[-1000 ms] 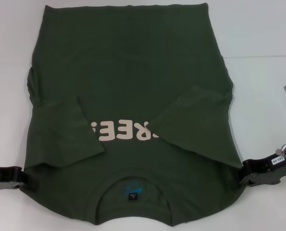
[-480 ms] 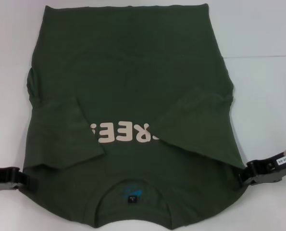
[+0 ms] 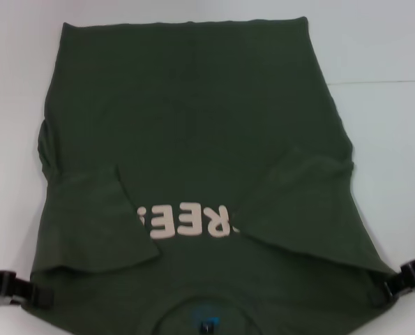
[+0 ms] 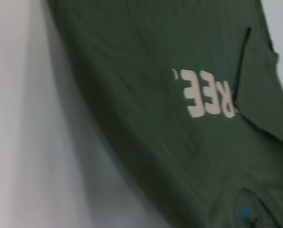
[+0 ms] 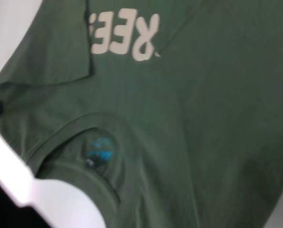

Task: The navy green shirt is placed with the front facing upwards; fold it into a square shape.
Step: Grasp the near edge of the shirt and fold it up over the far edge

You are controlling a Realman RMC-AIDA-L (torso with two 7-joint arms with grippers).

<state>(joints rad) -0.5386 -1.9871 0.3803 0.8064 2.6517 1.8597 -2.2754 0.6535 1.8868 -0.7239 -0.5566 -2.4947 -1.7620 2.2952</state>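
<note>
The navy green shirt (image 3: 193, 125) lies face up on the white table, its neck end nearest me. Both sleeves are folded inward, the left one (image 3: 95, 223) and the right one (image 3: 312, 202) covering the ends of the pale lettering (image 3: 186, 220). My left gripper (image 3: 33, 294) is shut on the near left shoulder corner. At the near right shoulder corner my right gripper (image 3: 388, 287) holds on the same way. The neck end hangs lifted off the table, as the shirt (image 4: 146, 61) casts a shadow in the left wrist view. The collar with blue print (image 5: 98, 149) shows in the right wrist view.
White table (image 3: 388, 139) surrounds the shirt on both sides, with a thin seam line (image 3: 381, 82) running along it at the right. The shirt's hem reaches nearly to the far edge of the head view.
Both grippers moved nearer and lower in the head view, carrying the shoulders. The neck end rose and the collar slid toward the bottom edge. The grey metal object at right left the view.
</note>
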